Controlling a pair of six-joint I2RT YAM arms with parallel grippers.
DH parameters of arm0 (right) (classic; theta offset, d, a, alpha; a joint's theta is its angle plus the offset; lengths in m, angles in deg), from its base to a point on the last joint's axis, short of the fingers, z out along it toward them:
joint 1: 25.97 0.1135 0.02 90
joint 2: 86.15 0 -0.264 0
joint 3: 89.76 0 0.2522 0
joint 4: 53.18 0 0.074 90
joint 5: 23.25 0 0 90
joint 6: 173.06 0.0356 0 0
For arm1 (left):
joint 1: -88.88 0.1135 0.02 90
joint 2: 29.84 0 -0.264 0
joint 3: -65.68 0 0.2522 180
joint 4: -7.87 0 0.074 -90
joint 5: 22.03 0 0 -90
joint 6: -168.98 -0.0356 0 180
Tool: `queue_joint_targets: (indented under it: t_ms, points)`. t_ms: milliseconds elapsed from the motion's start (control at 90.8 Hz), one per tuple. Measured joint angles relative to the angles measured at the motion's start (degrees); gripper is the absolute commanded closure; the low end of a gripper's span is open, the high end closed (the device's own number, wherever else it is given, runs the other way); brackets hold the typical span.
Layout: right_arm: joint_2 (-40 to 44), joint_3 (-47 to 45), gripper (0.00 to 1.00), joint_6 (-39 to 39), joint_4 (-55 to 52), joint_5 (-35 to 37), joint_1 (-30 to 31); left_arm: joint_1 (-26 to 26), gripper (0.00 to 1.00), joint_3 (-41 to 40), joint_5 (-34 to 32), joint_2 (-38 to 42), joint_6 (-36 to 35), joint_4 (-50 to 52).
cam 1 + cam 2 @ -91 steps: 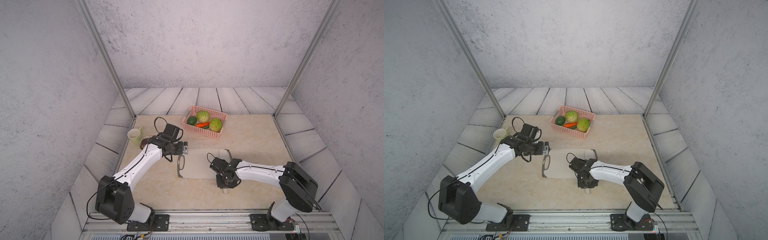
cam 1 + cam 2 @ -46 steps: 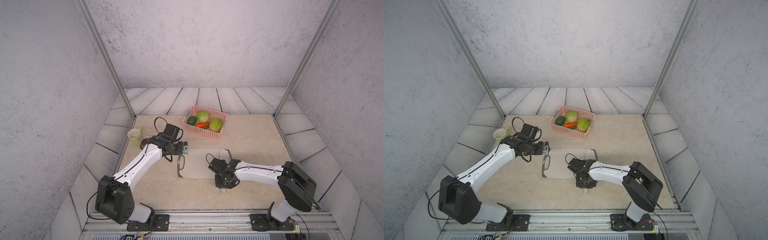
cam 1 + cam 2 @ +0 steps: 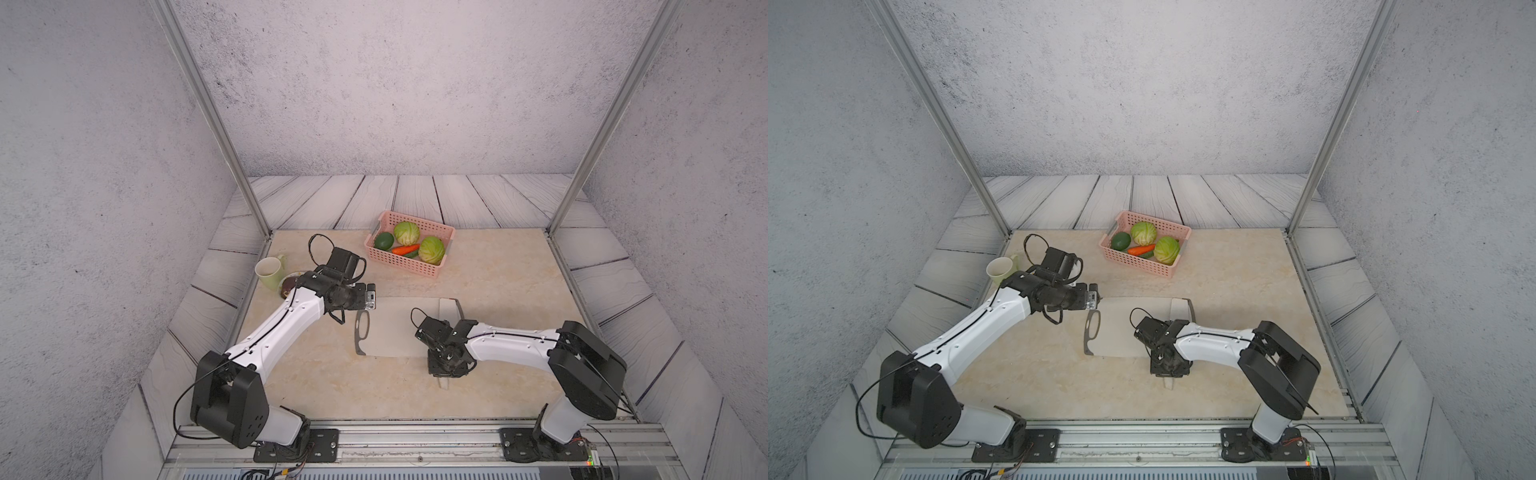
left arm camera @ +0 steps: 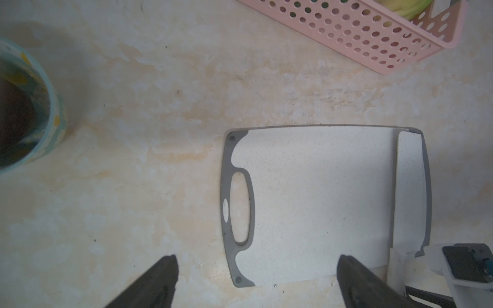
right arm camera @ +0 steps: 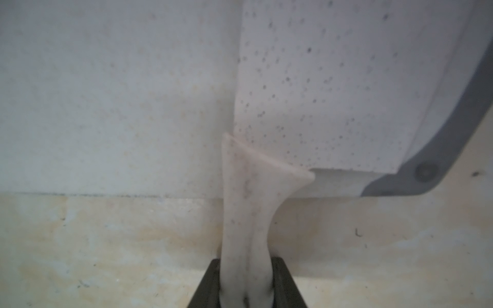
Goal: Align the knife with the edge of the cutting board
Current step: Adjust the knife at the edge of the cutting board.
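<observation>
The pale cutting board [image 3: 395, 328] [image 3: 1121, 328] lies flat on the table, its oval handle cutout at the left end. The knife's broad pale blade [image 3: 448, 309] [image 3: 1179, 309] rests on the board along the right end, just inside the grey rim [image 4: 426, 186]. The cream handle [image 5: 245, 213] sticks out past the board's near edge over the table. My right gripper [image 3: 444, 365] [image 5: 245, 282] is shut on that handle. My left gripper [image 3: 370, 300] [image 4: 257, 260] hangs open above the board's far left corner, holding nothing.
A pink basket [image 3: 409, 266] with two cabbages, an avocado and a carrot stands behind the board. A pale green mug [image 3: 269, 272] and a small dark-filled bowl [image 4: 40, 106] sit at the far left. Metal frame posts rise at the back corners.
My right gripper has shifted slightly to the left with the knife handle in it. The left arm has not moved.
</observation>
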Motion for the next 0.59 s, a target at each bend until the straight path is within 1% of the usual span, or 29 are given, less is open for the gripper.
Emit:
queue_joint_targets:
  t_ms: [165,352,484,594]
  points:
    - [-0.3,0.0,0.59,0.2,0.0,0.0,0.0,0.0,0.02,0.0,0.1,0.0,0.0,0.0]
    - [-0.3,0.1,0.59,0.6,0.2,-0.1,0.0,0.0,0.02,0.0,0.1,0.0,0.0,0.0]
    - [-0.3,0.1,0.66,0.8,0.0,0.0,0.0,0.0,0.02,0.0,0.1,0.0,0.0,0.0]
    - [-0.3,0.3,0.78,0.5,0.0,0.2,0.0,0.0,0.02,0.0,0.1,0.0,0.0,0.0]
